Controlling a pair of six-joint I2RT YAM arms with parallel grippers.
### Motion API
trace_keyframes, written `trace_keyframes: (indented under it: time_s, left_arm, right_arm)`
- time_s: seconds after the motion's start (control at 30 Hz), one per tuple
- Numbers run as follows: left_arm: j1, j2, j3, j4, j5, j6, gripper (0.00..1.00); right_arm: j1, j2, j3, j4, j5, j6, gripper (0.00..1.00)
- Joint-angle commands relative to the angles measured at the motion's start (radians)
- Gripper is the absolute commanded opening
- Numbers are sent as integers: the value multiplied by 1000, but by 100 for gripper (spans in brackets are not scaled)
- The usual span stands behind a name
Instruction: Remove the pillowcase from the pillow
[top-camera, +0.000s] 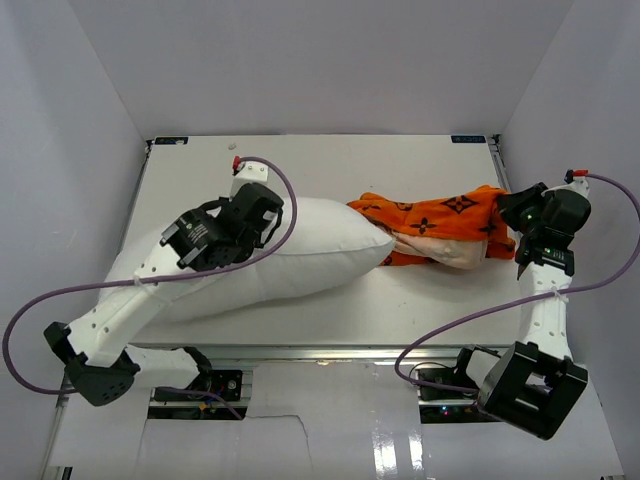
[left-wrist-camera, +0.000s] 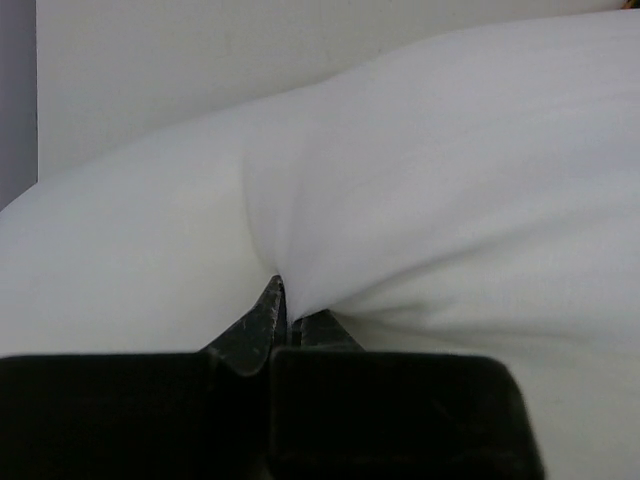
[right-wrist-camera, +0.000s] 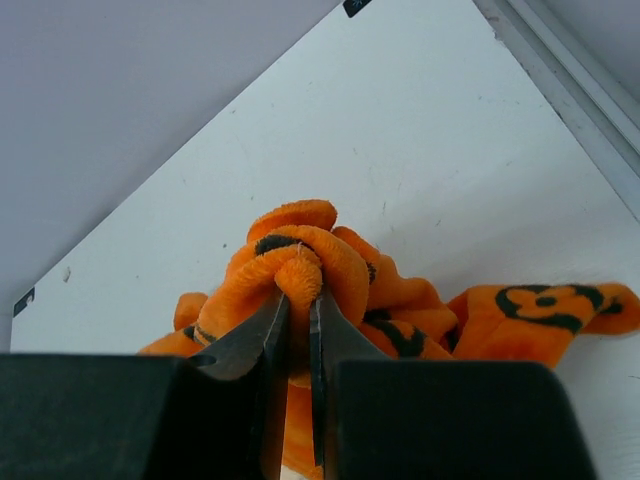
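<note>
The white pillow (top-camera: 300, 255) lies across the left and middle of the table, bare. The orange pillowcase (top-camera: 440, 225) with black motifs lies bunched to its right, its pale inside showing; whether it still touches the pillow's right tip I cannot tell. My left gripper (top-camera: 262, 222) is shut on a pinch of the pillow's white fabric (left-wrist-camera: 300, 250), seen close in the left wrist view (left-wrist-camera: 284, 305). My right gripper (top-camera: 512, 222) is shut on a fold of the pillowcase (right-wrist-camera: 300, 265) at its right end, the jaws (right-wrist-camera: 297, 310) squeezing the orange fabric.
The white table (top-camera: 330, 310) ends in a metal rail at the right (right-wrist-camera: 570, 75) and at the front. White walls stand close on the left, back and right. Purple cables loop from both arms over the near edge.
</note>
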Motion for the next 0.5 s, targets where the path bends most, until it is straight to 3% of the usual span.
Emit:
trace_keyframes:
  time_s: [0.0, 0.2, 0.33, 0.47]
  left_arm:
    - [136, 55, 81, 231, 4, 46, 0]
    - [343, 220, 148, 291, 151, 52, 0]
    - [465, 268, 237, 270, 150, 15, 0]
    - [498, 228, 303, 267, 110, 12, 0]
  right_arm:
    - [0, -57, 20, 23, -10, -32, 8]
    - [12, -101, -63, 64, -79, -32, 8]
    - [17, -103, -77, 70, -95, -53, 8]
    - [17, -95, -75, 61, -79, -64, 8]
